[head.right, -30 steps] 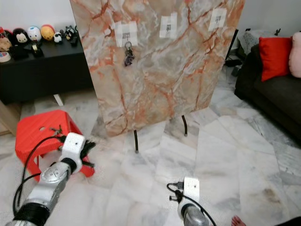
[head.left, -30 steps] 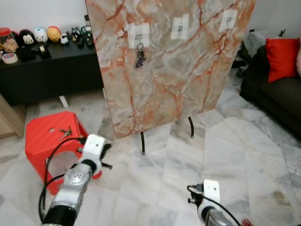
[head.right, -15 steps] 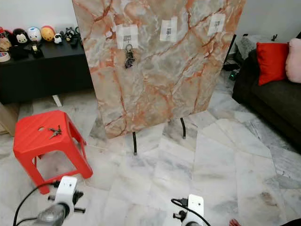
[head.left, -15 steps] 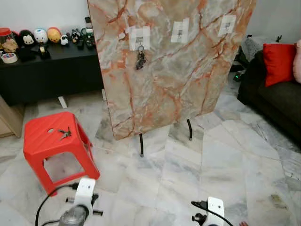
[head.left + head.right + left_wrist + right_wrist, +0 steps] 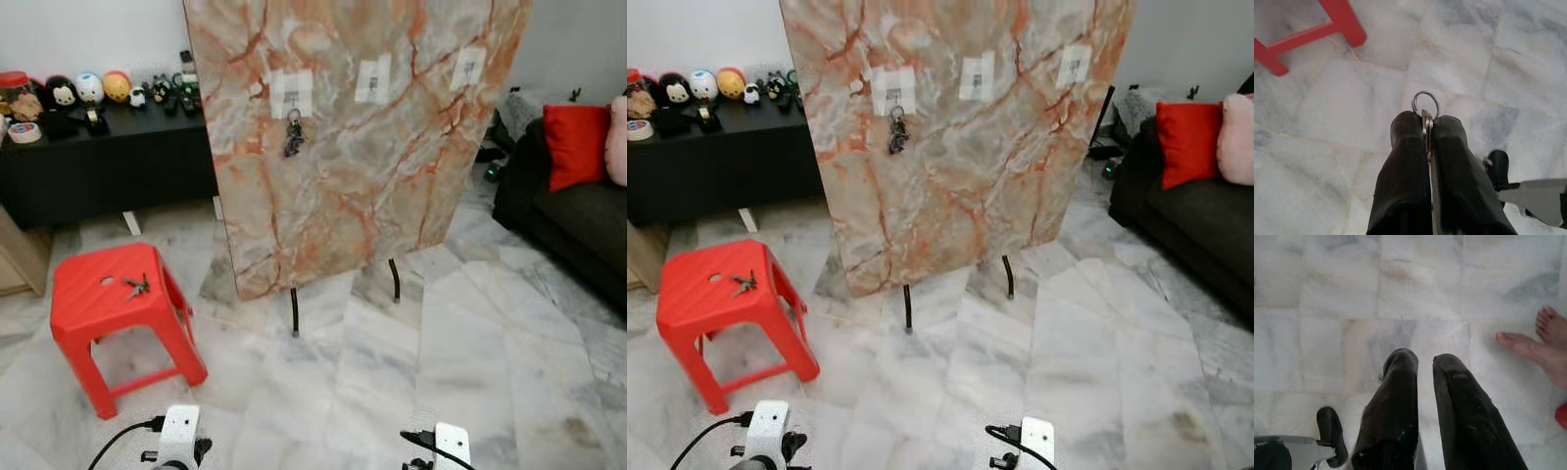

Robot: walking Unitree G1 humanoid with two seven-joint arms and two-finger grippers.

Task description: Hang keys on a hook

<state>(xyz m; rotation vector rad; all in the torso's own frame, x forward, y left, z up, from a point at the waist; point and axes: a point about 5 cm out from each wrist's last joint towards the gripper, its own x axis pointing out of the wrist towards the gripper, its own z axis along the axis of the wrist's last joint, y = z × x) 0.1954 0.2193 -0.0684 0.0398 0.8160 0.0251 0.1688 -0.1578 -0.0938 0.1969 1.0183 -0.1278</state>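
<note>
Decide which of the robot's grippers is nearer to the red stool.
Left. The left gripper, shut on a key, hangs low just in front of the red stool; the right gripper hangs farther off to the stool's right.

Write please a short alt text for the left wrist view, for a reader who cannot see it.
The left gripper pinches a key between its black fingers, the key ring sticking out past them, above a marble floor beside a red stool leg.
</note>
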